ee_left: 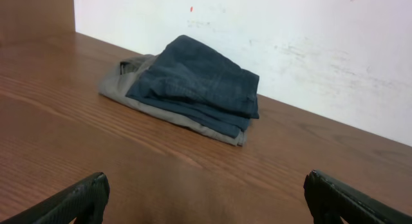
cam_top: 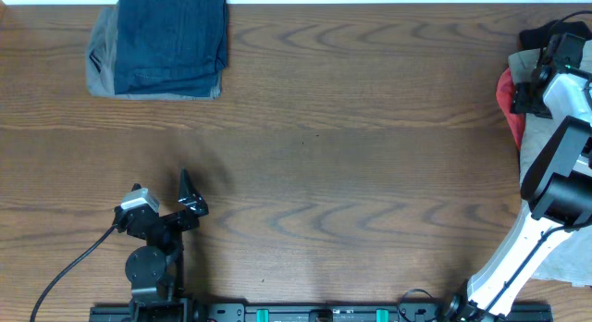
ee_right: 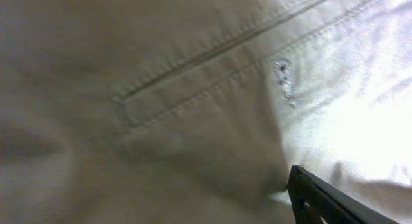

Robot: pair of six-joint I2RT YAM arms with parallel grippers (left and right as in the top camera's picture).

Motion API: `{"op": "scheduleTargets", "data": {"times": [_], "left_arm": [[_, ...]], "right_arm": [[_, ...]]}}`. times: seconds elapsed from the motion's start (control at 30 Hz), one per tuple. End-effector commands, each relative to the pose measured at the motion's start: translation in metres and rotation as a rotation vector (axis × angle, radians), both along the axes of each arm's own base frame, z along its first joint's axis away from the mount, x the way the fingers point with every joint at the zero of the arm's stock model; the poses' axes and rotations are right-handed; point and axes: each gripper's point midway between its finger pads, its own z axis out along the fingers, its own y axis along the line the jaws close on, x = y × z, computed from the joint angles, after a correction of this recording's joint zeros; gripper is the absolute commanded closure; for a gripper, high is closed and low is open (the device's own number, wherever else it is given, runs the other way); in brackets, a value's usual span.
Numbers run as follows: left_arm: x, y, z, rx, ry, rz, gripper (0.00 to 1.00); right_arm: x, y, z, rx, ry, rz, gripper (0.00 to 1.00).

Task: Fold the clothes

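The light khaki trousers (cam_top: 529,151) lie in a pile at the table's right edge, mostly hidden under my right arm. In the right wrist view their cloth (ee_right: 193,89) fills the frame, with a stitched pocket welt running across it. My right gripper (cam_top: 546,63) is down on the pile. Only one of its dark fingers (ee_right: 328,198) shows, far to the right; the other is hidden by cloth. The jaws look spread, with nothing held. My left gripper (cam_top: 191,197) (ee_left: 206,201) is open and empty, raised over bare wood at the front left.
Folded dark blue jeans (cam_top: 171,40) (ee_left: 199,82) sit on a folded grey garment (cam_top: 100,58) (ee_left: 122,89) at the back left by the white wall. A coral-red garment (cam_top: 506,91) and a black one (cam_top: 536,35) lie in the right-hand pile.
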Motion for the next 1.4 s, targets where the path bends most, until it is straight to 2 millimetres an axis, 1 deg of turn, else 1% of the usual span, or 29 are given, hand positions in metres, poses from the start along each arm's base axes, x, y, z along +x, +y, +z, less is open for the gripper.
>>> {"op": "scheduleTargets", "data": {"times": [0.0,0.1,0.2,0.4,0.63,0.73,0.77,0.83,0.93,1.0,1.1,1.3,1.37], "left_arm": [[-0.001,0.003,-0.018,0.011,0.054,0.012,0.02],[-0.001,0.003,-0.018,0.011,0.054,0.012,0.02],[-0.001,0.003,-0.018,0.011,0.054,0.012,0.02],[-0.001,0.003,-0.018,0.011,0.054,0.012,0.02],[-0.001,0.003,-0.018,0.011,0.054,0.012,0.02],[-0.001,0.003,-0.018,0.011,0.054,0.012,0.02],[-0.001,0.003,-0.018,0.011,0.054,0.012,0.02],[-0.001,0.003,-0.018,0.011,0.054,0.012,0.02],[-0.001,0.003,-0.018,0.011,0.054,0.012,0.02],[-0.001,0.003,-0.018,0.011,0.054,0.012,0.02],[-0.001,0.003,-0.018,0.011,0.054,0.012,0.02],[-0.001,0.003,-0.018,0.011,0.054,0.012,0.02],[-0.001,0.003,-0.018,0.011,0.054,0.012,0.02]], "right_arm": [[0.008,0.001,0.024,0.014,-0.058,0.017,0.19],[0.005,0.003,0.018,0.023,-0.043,0.02,0.19],[0.003,0.003,0.016,0.024,-0.04,0.018,0.19],[0.0,-0.004,0.015,0.005,-0.031,0.0,0.19],[-0.009,-0.015,0.004,-0.004,0.0,-0.029,0.27],[-0.01,-0.018,0.005,-0.018,0.003,-0.035,0.38],[-0.011,-0.019,0.006,-0.029,0.006,-0.039,0.45],[-0.013,-0.023,0.008,-0.055,0.014,-0.051,0.54],[-0.013,-0.024,0.009,-0.059,0.011,-0.058,0.62],[-0.012,-0.023,0.013,-0.051,-0.014,-0.09,0.74],[-0.01,-0.023,0.024,-0.046,-0.062,-0.134,0.98],[-0.004,-0.021,0.053,-0.038,-0.136,-0.128,0.99],[-0.003,-0.021,0.061,-0.042,-0.151,-0.132,0.98]]}}
